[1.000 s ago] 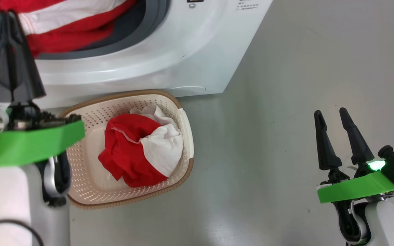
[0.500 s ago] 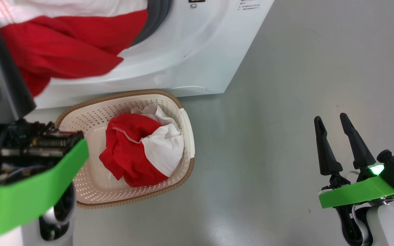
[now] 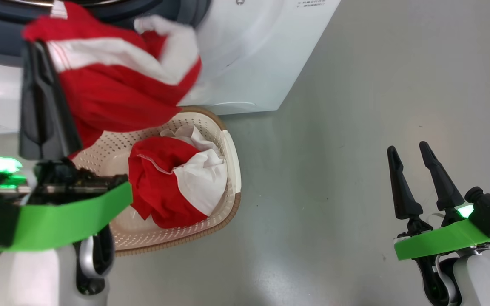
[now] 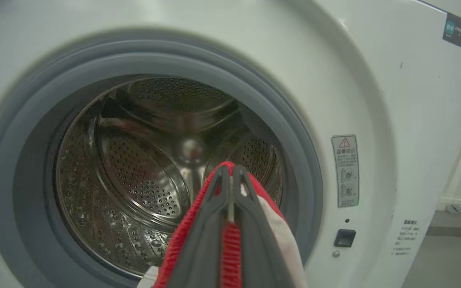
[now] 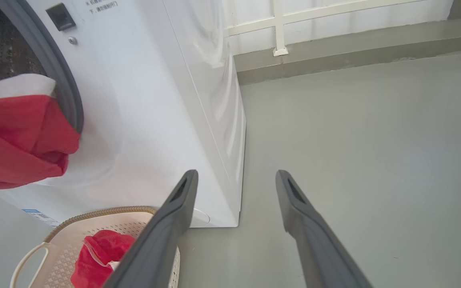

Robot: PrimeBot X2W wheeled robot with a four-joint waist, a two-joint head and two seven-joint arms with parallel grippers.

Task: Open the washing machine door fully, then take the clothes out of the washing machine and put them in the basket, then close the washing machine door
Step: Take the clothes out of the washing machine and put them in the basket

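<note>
**Left fingers clamp a red and white garment in front of the washer**

The left gripper [image 4: 229, 171] has its two long dark fingers pressed together on a bright red fabric garment with white panels [image 3: 117, 97]. In the left wrist view, red cloth shows in the slit between the fingers and spills down on both sides of them. The garment hangs in front of the big white boxy front-loading washing machine [image 3: 253, 55]. Its lower folds hang above the far end of the small cream-white perforated plastic basket with a brown woven-look rim [image 3: 233, 170], and its upper white folds are blurred.

Beyond the fingertips, the steel perforated drum [image 4: 146, 168] stands open to view, ringed by the grey-blue rubber seal [image 4: 294, 160].

The basket stands on the grey floor [image 3: 355, 106], just in front of the machine's base. A crumpled bundle of red and white cloth [image 3: 168, 187] lies inside it, towards its right wall.

The right gripper [image 3: 407, 147] hangs over bare floor, well apart from the basket on the robot's right. Its fingers are spread wide apart and hold nothing.
</note>
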